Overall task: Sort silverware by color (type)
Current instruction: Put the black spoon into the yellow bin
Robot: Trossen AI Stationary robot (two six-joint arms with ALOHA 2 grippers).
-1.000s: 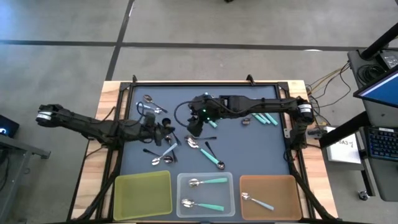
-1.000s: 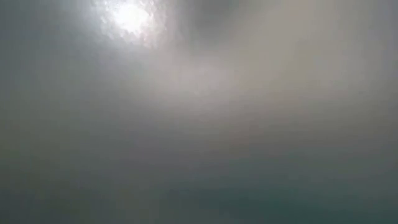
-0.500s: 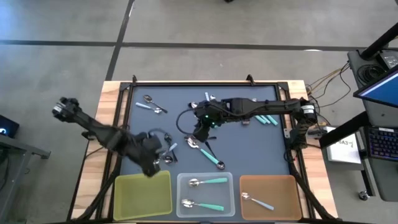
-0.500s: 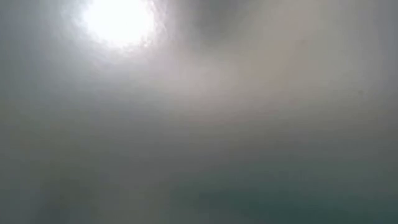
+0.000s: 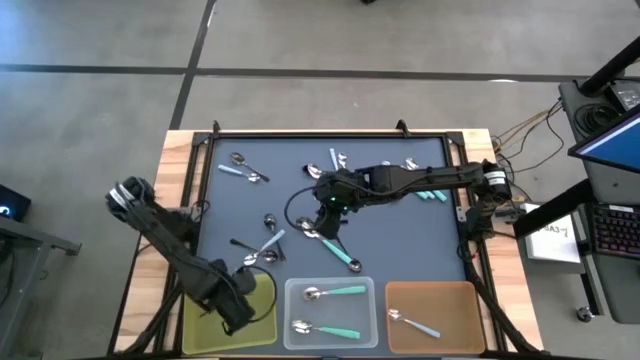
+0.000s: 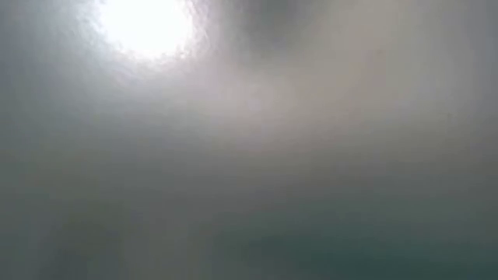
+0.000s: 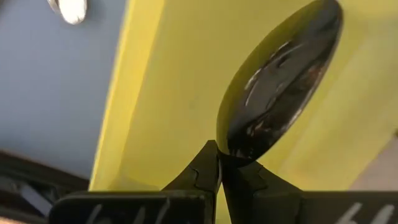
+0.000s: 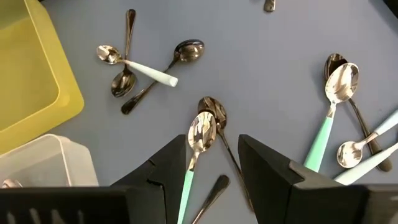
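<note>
My left gripper [image 7: 219, 157] is shut on a dark all-metal spoon [image 7: 280, 81] and hovers over the yellow tray [image 5: 205, 305], where the high view shows it [image 5: 238, 308]. My right gripper [image 8: 212, 142] is open at mid-table [image 5: 330, 215]. Its fingers stand on either side of a teal-handled spoon [image 8: 200, 135] that lies flat on the mat, without touching it. A dark spoon [image 8: 212, 106] lies just past that one. More spoons lie crossed in a loose cluster [image 5: 262, 240]. The low view shows only haze. My left gripper pinches the dark spoon between its two fingers at the neck [image 7: 231, 152], just below the bowl. The bowl [image 7: 283, 74] sticks out past the fingertips. The handle is hidden behind the fingers. The spoon is lifted clear above the yellow tray.
A clear tray [image 5: 330, 345] holds two teal spoons. An orange tray [image 5: 450, 300] holds one light-blue spoon. Loose spoons also lie at the far left [image 5: 245, 168], far middle [image 5: 335, 160] and right [image 5: 430, 190] of the mat. A teal spoon [image 5: 342, 255] lies near the trays.
My left gripper has swung from the spoon cluster at mid-left toward the table's near edge. It now stands over the yellow tray, still shut on the dark spoon it carried along. My right gripper has shifted slightly toward the near right, over the teal spoon.
</note>
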